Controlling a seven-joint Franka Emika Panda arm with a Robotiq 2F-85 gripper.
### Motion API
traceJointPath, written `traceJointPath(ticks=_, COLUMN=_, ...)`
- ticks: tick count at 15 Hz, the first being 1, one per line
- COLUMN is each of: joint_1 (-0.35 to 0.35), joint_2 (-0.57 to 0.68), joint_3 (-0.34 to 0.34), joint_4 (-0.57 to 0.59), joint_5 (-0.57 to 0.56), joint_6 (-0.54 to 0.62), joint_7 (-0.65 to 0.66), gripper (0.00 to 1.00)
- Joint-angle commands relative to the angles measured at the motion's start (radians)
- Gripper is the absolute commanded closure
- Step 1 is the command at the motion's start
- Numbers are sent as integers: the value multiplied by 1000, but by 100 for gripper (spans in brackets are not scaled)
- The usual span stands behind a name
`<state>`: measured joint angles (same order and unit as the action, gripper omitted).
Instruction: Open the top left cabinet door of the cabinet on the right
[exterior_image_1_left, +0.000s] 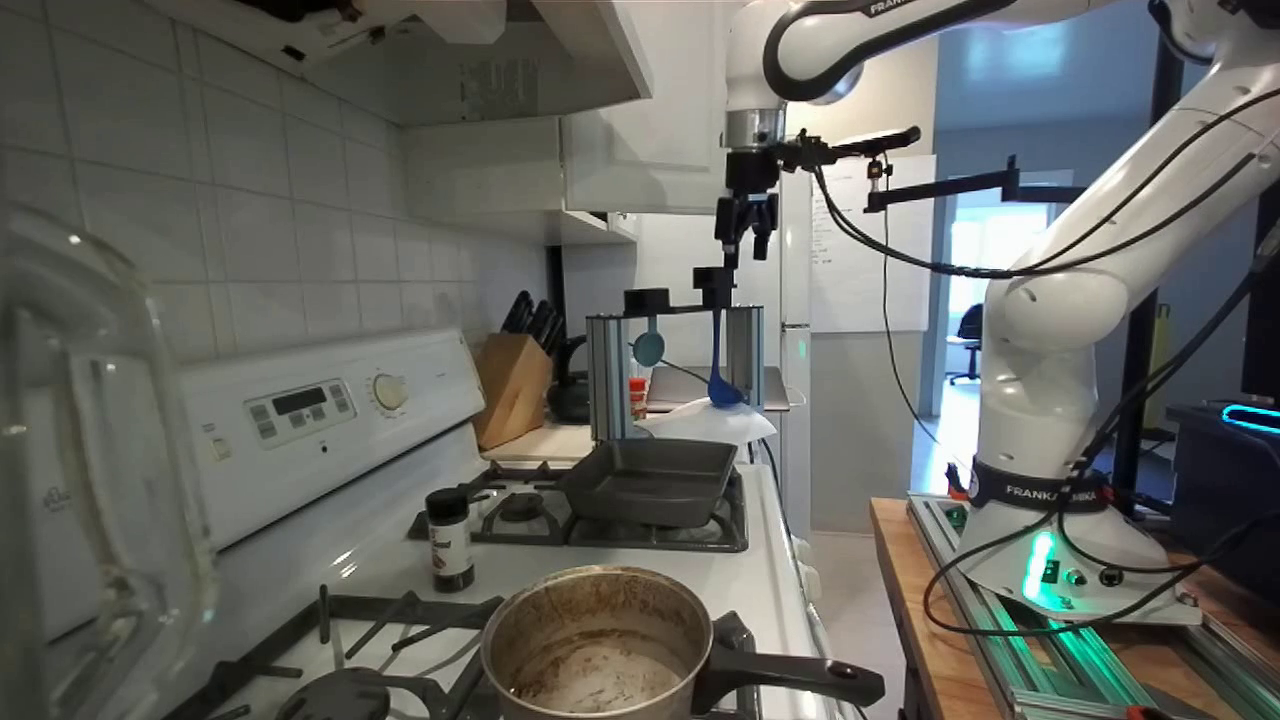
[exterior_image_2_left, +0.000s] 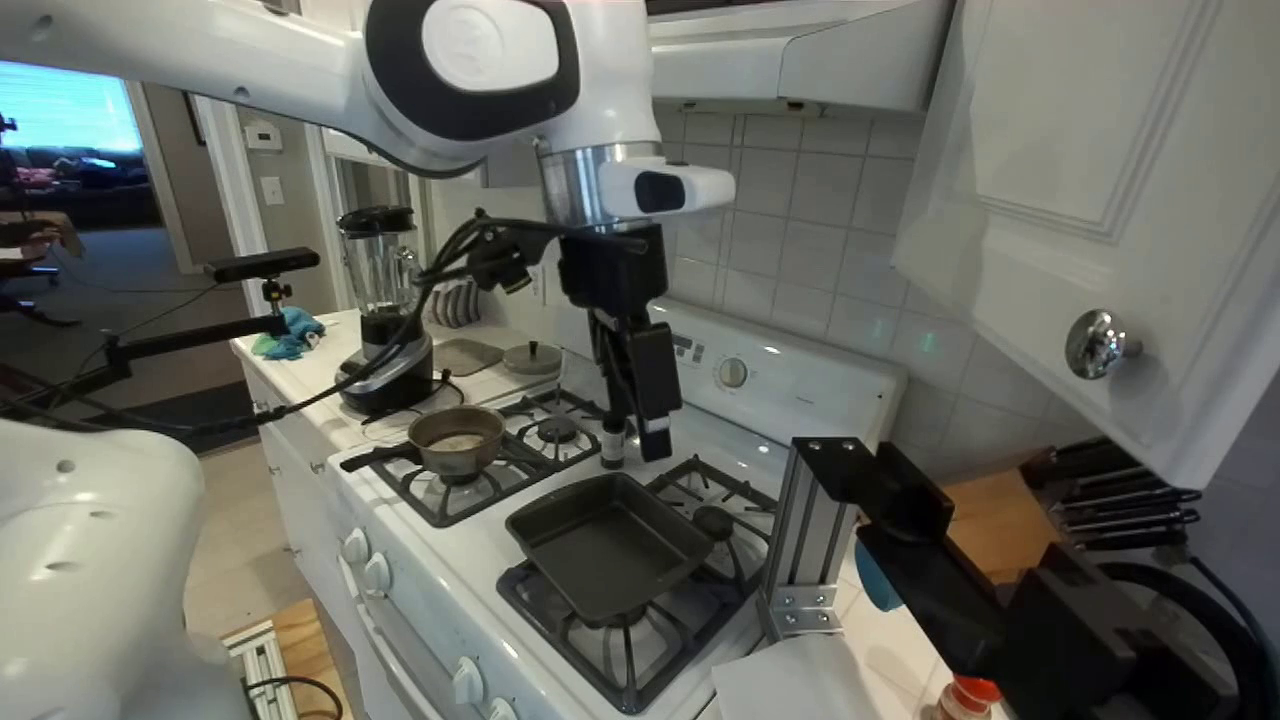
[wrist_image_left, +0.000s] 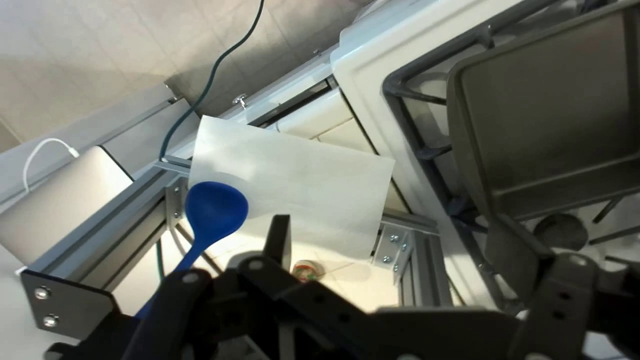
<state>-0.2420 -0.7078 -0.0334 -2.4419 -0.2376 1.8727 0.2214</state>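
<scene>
The tall plain white cabinet (exterior_image_1_left: 795, 290) shows only as a strip behind my arm in an exterior view; its doors cannot be made out. Nearer, a white wall cabinet has a panelled door (exterior_image_1_left: 640, 150), with a round metal knob (exterior_image_2_left: 1095, 345). In both exterior views this door (exterior_image_2_left: 1040, 260) is shut flush against its box. My gripper (exterior_image_1_left: 746, 250) points down near the level of that door's lower edge, apart from it. It also shows over the stove side in an exterior view (exterior_image_2_left: 636, 440). In the wrist view its fingers (wrist_image_left: 397, 237) are spread and empty.
A metal utensil frame (exterior_image_1_left: 607, 375) with a hanging blue ladle (wrist_image_left: 216, 210) stands beside the stove below the wall cabinet. A dark pan (exterior_image_2_left: 610, 545) and a pot (exterior_image_2_left: 455, 440) sit on the stove. The range hood (exterior_image_1_left: 480, 70) juts out overhead. A knife block (exterior_image_1_left: 512, 390) stands behind the frame.
</scene>
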Motion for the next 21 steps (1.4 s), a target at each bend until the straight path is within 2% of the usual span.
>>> traceJointPath(ticks=1, joint_1=-66, joint_2=19, joint_3=-3, joint_4=76, joint_5=-29, joint_6=-17, joint_7=125, gripper=0)
traceJointPath(ticks=5, joint_1=-141, joint_2=58, joint_3=-16, joint_4=183, joint_5=-44, joint_6=-13, joint_7=230, gripper=0)
traceJointPath(ticks=8, joint_1=-170, joint_2=81, joint_3=-35, joint_4=244, joint_5=-62, joint_6=6, joint_7=256, gripper=0)
traceJointPath(ticks=16, joint_1=-182, joint_2=160, joint_3=-123, joint_4=344, joint_5=-83, joint_6=104, joint_7=202, gripper=0)
traceJointPath(ticks=19, joint_1=-185, joint_2=188, joint_3=-145, joint_4=382, joint_5=-92, joint_6=109, joint_7=178, gripper=0)
traceJointPath(ticks=20, joint_1=-177, joint_2=155, joint_3=-137, joint_4=339, joint_5=-70, joint_6=106, joint_7=201, gripper=0)
traceJointPath(ticks=21, joint_1=-178, joint_2=163, joint_3=-143, joint_4=350, joint_5=-71, joint_6=106, joint_7=195, gripper=0)
